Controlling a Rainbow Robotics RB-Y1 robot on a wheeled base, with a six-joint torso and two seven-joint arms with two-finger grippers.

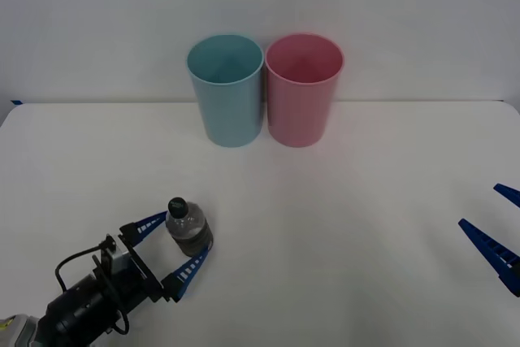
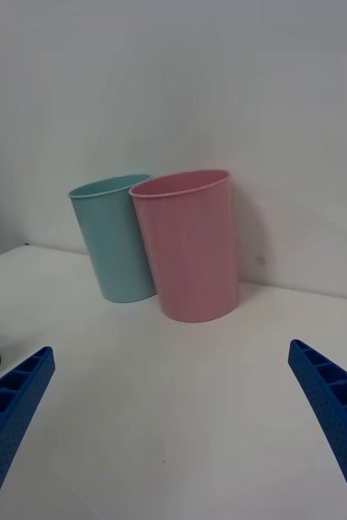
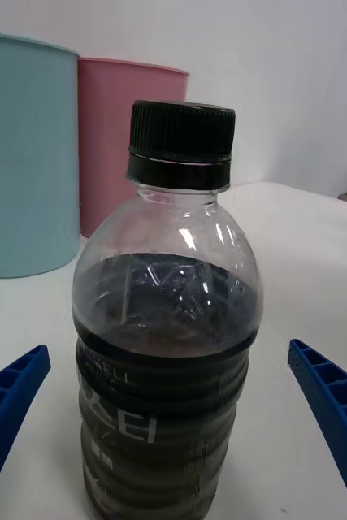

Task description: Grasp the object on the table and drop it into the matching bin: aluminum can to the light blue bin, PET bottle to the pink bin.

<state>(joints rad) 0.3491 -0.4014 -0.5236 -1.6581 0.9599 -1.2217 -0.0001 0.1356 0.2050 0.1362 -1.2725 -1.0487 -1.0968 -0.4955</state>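
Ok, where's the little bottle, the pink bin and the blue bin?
PET bottle (image 1: 188, 232): front view, on its clear shoulder, between the open left gripper's fingers.
pink bin (image 1: 301, 107): front view, middle of its outer wall.
light blue bin (image 1: 231, 107): front view, middle of its outer wall.

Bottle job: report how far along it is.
Done: the left gripper is open around the upright bottle on the table. In hand: moving the open gripper further around it. Left: close on it, lift it and drop it into the pink bin. The right gripper waits open at the right.

White table (image 1: 341, 233): light blue bin (image 1: 226, 91), pink bin (image 1: 303, 91) touching at back; PET bottle (image 1: 188, 227) upright near front-left.
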